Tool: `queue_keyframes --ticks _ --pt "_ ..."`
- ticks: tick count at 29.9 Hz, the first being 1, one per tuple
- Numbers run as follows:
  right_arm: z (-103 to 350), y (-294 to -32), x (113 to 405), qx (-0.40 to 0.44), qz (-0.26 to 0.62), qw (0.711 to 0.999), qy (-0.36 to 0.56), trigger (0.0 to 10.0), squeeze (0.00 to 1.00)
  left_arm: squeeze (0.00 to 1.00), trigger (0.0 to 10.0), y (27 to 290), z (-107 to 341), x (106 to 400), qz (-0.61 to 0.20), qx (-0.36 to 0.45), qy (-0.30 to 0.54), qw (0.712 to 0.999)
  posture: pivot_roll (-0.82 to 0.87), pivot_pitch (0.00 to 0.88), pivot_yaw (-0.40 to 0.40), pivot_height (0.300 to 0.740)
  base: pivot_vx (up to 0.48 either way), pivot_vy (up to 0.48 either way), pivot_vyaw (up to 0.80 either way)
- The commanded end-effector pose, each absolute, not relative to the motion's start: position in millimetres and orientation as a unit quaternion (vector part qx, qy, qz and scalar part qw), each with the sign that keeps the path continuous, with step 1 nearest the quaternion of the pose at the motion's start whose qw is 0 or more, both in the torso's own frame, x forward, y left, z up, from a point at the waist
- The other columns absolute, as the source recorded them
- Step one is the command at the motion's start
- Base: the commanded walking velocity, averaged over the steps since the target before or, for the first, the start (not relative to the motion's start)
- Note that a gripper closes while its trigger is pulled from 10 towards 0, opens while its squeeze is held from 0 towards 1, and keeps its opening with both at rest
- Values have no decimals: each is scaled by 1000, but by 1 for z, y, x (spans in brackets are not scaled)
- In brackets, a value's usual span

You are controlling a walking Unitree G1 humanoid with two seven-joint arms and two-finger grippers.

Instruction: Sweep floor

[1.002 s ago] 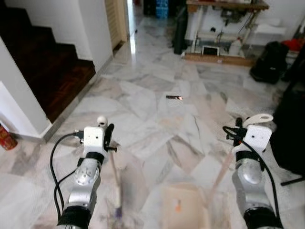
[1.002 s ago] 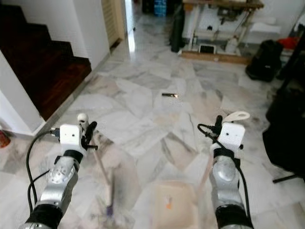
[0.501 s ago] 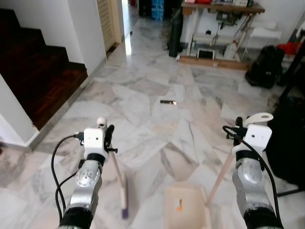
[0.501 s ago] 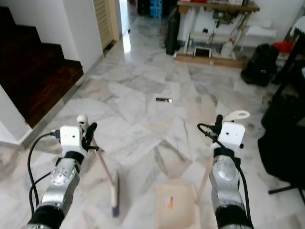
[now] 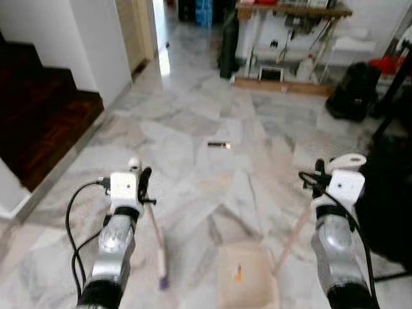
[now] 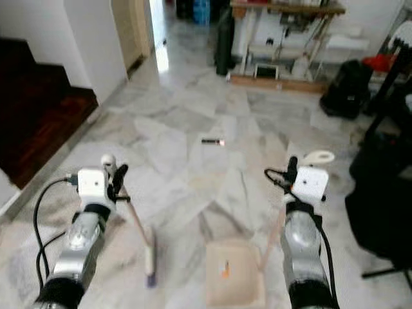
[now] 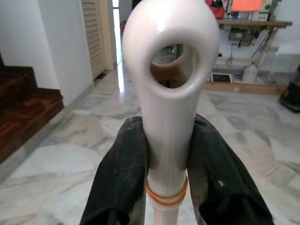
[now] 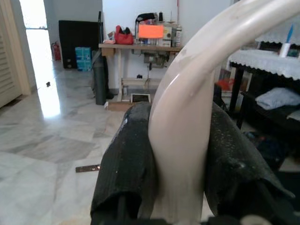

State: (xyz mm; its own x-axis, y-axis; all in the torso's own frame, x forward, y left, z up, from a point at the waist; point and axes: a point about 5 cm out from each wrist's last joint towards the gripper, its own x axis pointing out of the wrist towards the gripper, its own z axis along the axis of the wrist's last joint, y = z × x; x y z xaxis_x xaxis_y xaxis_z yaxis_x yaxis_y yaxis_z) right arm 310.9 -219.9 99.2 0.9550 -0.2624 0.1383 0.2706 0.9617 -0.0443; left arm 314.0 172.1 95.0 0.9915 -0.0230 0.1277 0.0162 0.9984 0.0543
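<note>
While the robot stands on a marble floor of grey-veined slabs, the left gripper has its jaws pinched on the pale handle of a broom, just below the handle's looped end. The broom's shaft slopes down to its head on the floor, between the two arms. The right gripper has its jaws clamped on the curved cream handle of a dustpan, whose beige pan sits flat on the floor just beside the broom head, with a small orange scrap inside it. Farther ahead, well apart from both, a thin dark strip lies on the marble. A dark wooden staircase rises on the left beside a white wall, a wooden table (cluttered underneath) stands at the far end, and a black bag rests near it on the right.
</note>
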Motion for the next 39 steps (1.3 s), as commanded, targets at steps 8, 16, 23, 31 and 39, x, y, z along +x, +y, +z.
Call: queue_keyframes --ticks 8,16,23,31,39 --pt "117 -206 319 -29 -104 989 -103 10000 0 0 10000 176 107 317 -4 38 -88 995 22 0 -37 740 480 0 0" --pt "116 -199 319 -47 -79 990 -103 10000 0 0 10000 177 106 316 -2 38 -87 995 19 0 -37 740 480 0 420" --pt "117 -201 319 -40 -83 990 -104 10000 0 0 10000 177 106 316 -1 37 -86 996 17 0 -37 740 480 0 0" --pt "118 -202 318 -40 -87 990 -106 10000 0 0 10000 177 105 315 -2 38 -84 996 9 0 -32 740 480 0 0" --pt "115 -199 319 -37 -82 991 -97 10000 0 0 10000 176 108 316 -5 40 -89 995 15 0 -35 740 480 0 0"
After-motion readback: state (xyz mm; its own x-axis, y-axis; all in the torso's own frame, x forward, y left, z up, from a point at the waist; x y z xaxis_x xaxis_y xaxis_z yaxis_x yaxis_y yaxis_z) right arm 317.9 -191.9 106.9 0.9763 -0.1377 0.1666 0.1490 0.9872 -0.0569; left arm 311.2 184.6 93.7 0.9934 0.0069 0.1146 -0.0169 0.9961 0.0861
